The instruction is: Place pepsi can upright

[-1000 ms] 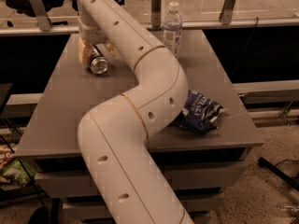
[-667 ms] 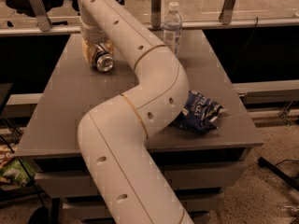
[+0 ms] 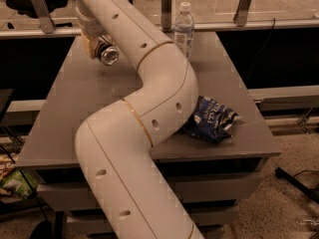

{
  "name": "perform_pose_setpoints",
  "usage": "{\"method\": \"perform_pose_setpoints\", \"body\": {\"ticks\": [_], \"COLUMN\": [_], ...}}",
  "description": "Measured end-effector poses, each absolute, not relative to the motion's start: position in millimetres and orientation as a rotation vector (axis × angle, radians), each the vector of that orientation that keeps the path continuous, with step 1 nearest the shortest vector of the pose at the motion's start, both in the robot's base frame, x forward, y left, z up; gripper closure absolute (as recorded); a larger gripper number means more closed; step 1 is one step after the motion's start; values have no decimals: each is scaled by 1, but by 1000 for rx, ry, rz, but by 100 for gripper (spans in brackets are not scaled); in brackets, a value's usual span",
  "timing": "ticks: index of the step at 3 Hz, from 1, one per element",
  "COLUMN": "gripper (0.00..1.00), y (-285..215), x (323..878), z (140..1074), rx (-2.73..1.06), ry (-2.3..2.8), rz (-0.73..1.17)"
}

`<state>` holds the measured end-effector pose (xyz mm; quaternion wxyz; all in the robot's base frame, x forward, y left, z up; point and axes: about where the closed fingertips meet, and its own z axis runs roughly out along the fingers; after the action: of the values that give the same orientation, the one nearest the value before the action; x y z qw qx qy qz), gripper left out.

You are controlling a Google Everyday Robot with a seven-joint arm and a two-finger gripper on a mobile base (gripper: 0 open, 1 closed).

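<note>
The pepsi can [image 3: 108, 55] is at the far left of the grey table [image 3: 70, 108], lying sideways with its shiny silver end turned toward the camera. My gripper [image 3: 98, 50] hangs from the white arm [image 3: 159, 83] and is shut on the can, with tan fingers [image 3: 88, 45] at its left side. The can is held a little above the tabletop. Most of the can's dark body is hidden behind the gripper and arm.
A clear water bottle [image 3: 183, 31] with a white cap stands at the table's far edge, right of the arm. A dark blue foil snack bag [image 3: 213, 118] lies near the front right. A railing with metal posts [image 3: 166, 6] runs behind the table.
The gripper has lifted the can upward off the tabletop and slightly away from the camera. The bottle and snack bag have not moved.
</note>
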<state>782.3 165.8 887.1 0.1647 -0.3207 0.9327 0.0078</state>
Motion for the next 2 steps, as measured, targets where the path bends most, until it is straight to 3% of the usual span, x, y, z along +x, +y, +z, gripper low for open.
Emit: {"method": "perform_pose_setpoints", "body": {"ticks": [2], "gripper": [100], "y": [186], "x": [805], "z": [929], "rx": [-1002], "ry": [2430], "rz": [38]}}
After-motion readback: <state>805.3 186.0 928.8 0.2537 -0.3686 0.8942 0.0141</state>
